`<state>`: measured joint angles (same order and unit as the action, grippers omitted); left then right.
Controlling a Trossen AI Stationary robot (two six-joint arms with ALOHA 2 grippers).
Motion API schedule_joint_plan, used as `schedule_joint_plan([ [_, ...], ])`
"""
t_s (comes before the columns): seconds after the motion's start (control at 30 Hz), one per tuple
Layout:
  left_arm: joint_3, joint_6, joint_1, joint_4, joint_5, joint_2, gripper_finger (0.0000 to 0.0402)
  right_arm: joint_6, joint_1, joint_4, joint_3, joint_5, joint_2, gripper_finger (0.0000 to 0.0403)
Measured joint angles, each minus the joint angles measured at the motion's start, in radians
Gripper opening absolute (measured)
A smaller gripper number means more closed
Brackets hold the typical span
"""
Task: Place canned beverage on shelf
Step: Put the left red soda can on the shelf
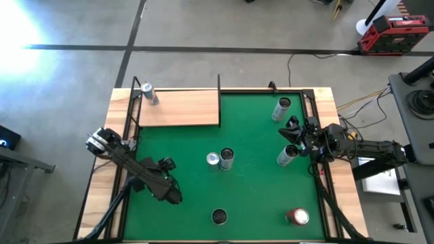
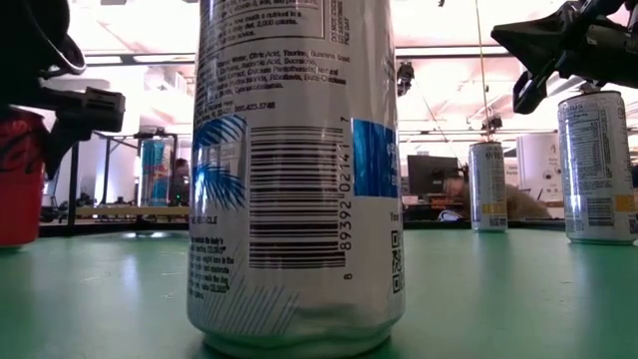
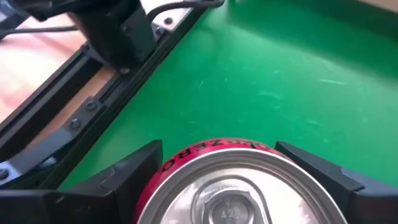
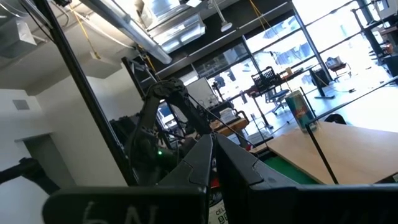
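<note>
A red can (image 3: pixel 230 186) stands near the green mat's left edge, between the fingers of my left gripper (image 3: pixel 217 155). From above, my left gripper (image 1: pixel 173 195) hides this can. The low view shows the can (image 2: pixel 18 179) at its left border under the dark gripper. The shelf (image 1: pixel 180 107), a light-wood board with thin black rods, lies at the far left. A slim blue-and-silver can (image 1: pixel 149 93) stands on its far left corner. My right gripper (image 1: pixel 291 127) hangs shut above the mat's right side, holding nothing. My left gripper pinches the red can between its two fingers (image 3: pixel 124 174), on opposite sides of the wall just under the top rim (image 3: pixel 163 167). The fingers slant down from above. The can is upright, and its bottom (image 2: pixel 18 242) seems to rest on the mat.
A silver can (image 1: pixel 219 215) stands at the mat's near edge, filling the low view (image 2: pixel 299 170). Two cans (image 1: pixel 220 159) stand mid-mat, two more (image 1: pixel 281 108) (image 1: pixel 287 156) stand by my right arm, and a second red can (image 1: pixel 297 217) stands near right. Black rails (image 3: pixel 106 99) border the mat.
</note>
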<state>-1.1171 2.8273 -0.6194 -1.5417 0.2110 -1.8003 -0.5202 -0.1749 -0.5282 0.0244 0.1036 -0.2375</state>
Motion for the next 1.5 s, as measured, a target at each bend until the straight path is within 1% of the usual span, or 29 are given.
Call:
schedule_joint_plan([
  [0.17, 0.001, 0.004, -0.001, -0.010, -0.023, 0.005, 0.0284, 0.000, 0.000, 0.000, 0.000, 0.000, 0.000, 0.0013],
  [0.37, 0.001, 0.012, -0.002, -0.021, -0.022, 0.006, 0.0284, 0.000, 0.000, 0.000, 0.000, 0.000, 0.000, 0.0013],
  [0.6, 0.001, 0.048, -0.003, -0.028, -0.015, 0.006, 0.0296, 0.000, 0.000, 0.000, 0.000, 0.000, 0.000, 0.0013],
  [0.93, 0.000, 0.071, -0.003, -0.029, -0.009, 0.006, 0.0301, 0.000, 0.000, 0.000, 0.000, 0.000, 0.000, 0.0013],
  [1.1, -0.020, 0.071, -0.003, -0.030, -0.010, 0.006, 0.0324, 0.000, 0.000, 0.000, 0.000, 0.000, 0.000, 0.0013],
  [1.37, -0.098, 0.057, -0.003, -0.030, -0.030, 0.008, 0.0390, 0.000, 0.000, 0.000, 0.000, 0.000, 0.000, 0.0013],
  [1.43, -0.127, 0.041, -0.003, -0.029, -0.042, 0.008, 0.0397, 0.000, 0.000, 0.000, 0.000, 0.000, 0.000, 0.0013],
  [1.5, -0.155, 0.031, -0.003, -0.029, -0.051, 0.008, 0.0395, 0.000, 0.000, 0.000, 0.000, 0.000, 0.000, 0.0013],
])
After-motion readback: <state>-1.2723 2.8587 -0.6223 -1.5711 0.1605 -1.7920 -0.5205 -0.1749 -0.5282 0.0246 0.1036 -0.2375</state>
